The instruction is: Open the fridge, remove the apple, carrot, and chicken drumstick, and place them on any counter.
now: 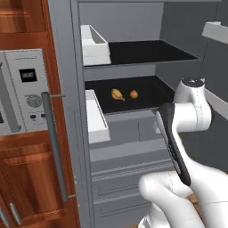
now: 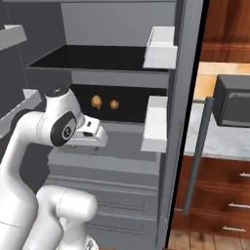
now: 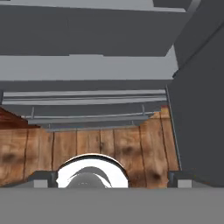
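Flat even light, soft, slightly blurred

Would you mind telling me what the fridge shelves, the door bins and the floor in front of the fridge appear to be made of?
Shelves: black and matte, perhaps plastic or dark glass; flat, no shine. Door bins: white, probably plastic; plain box walls. Floor: wood planks, brown with grain and dark knots. Fridge body: matte grey, possibly painted metal.

Fridge [image 1: 124, 133]: matt grey casing, smooth; black matt shelves [image 1: 147, 51]; white plastic-looking door bins [image 1: 94, 44]. Handle [image 1: 54, 147]: dull grey metal bar. Cabinets [image 1: 26, 178], left of frame: glossy reddish wood. Floor [image 3: 109, 148]: knotted wood planks. Counter [image 2: 219, 136]: veined marble.
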